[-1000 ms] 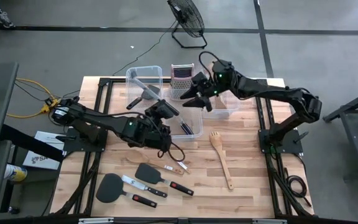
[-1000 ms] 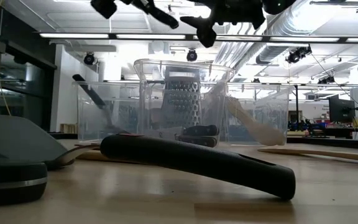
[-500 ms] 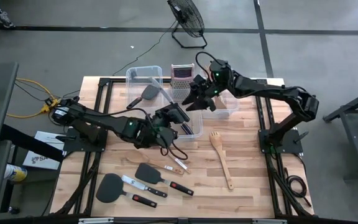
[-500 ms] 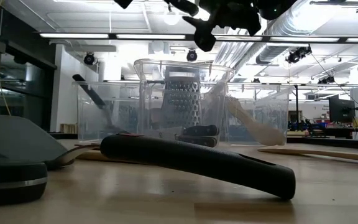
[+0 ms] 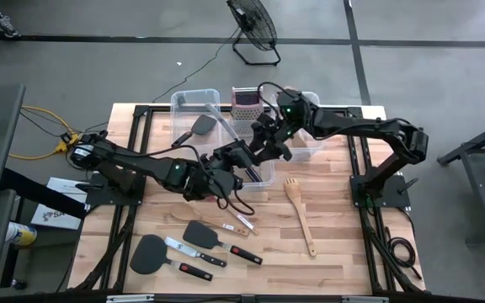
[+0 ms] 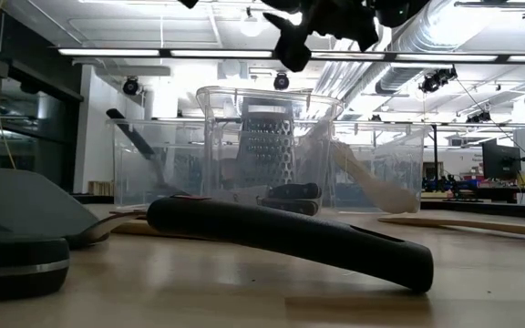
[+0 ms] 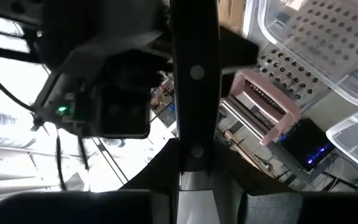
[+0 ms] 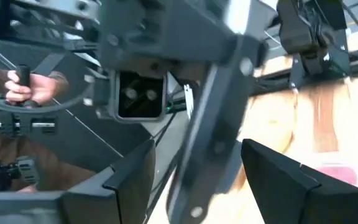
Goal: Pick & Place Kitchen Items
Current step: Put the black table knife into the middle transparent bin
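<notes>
Since the arms stood apart a second ago, the left hand (image 5: 239,155) has lifted the black-handled knife (image 7: 194,93) above the middle bin (image 5: 269,175), gripping it narrowly; the right hand (image 5: 264,145), wide, now straddles its handle, so a handover looks close

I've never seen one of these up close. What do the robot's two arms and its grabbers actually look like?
Both arms are dark, nearly black, jointed segments with black cables looping alongside. A small green light glows near each wrist. The left gripper and right gripper each end in two flat, dark, angular fingers.
</notes>
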